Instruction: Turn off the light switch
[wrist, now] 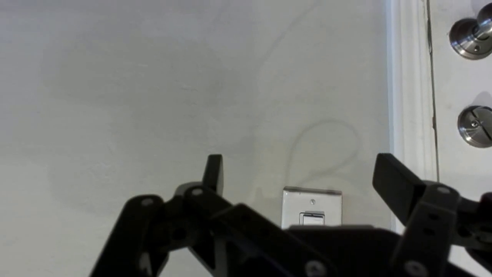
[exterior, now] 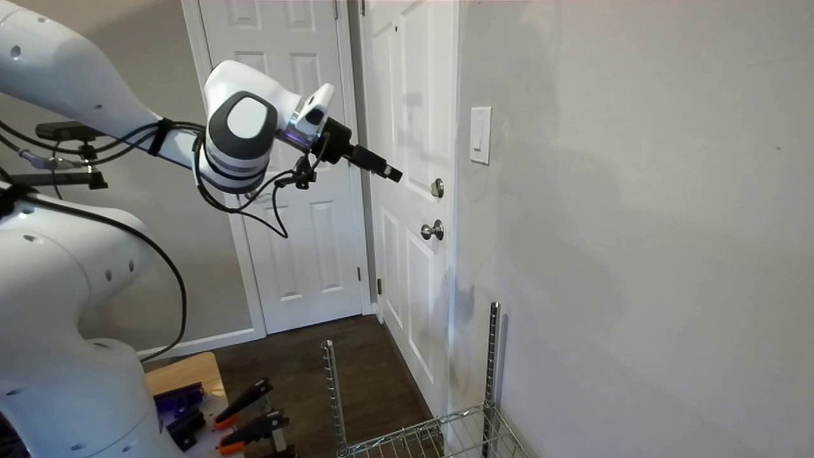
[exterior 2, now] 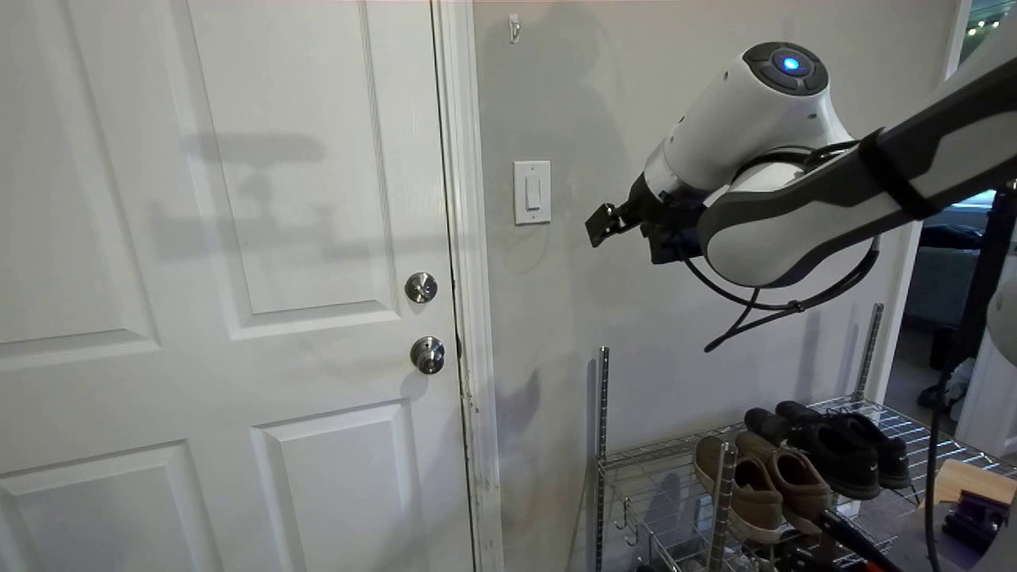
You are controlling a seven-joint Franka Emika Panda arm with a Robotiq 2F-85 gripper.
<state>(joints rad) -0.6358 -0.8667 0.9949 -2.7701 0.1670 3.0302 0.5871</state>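
Note:
The light switch is a white upright wall plate with a rocker in its middle. It is on the grey wall beside the door frame in both exterior views (exterior: 480,135) (exterior 2: 532,192). In the wrist view, which stands upside down, part of the light switch (wrist: 294,206) shows between the fingers; the rest is hidden behind the gripper body. My gripper (wrist: 301,171) is open and empty, its fingers wide apart. In the exterior views the gripper (exterior: 391,170) (exterior 2: 601,226) is in the air, apart from the wall, slightly lower than the plate's middle.
A white door (exterior 2: 302,349) with a round metal knob (exterior 2: 427,355) and a deadbolt (exterior 2: 421,287) is beside the switch. Below is a wire shelf (exterior 2: 659,453) with upright posts and several shoes (exterior 2: 794,485). Clamps (exterior: 254,429) lie near the robot base.

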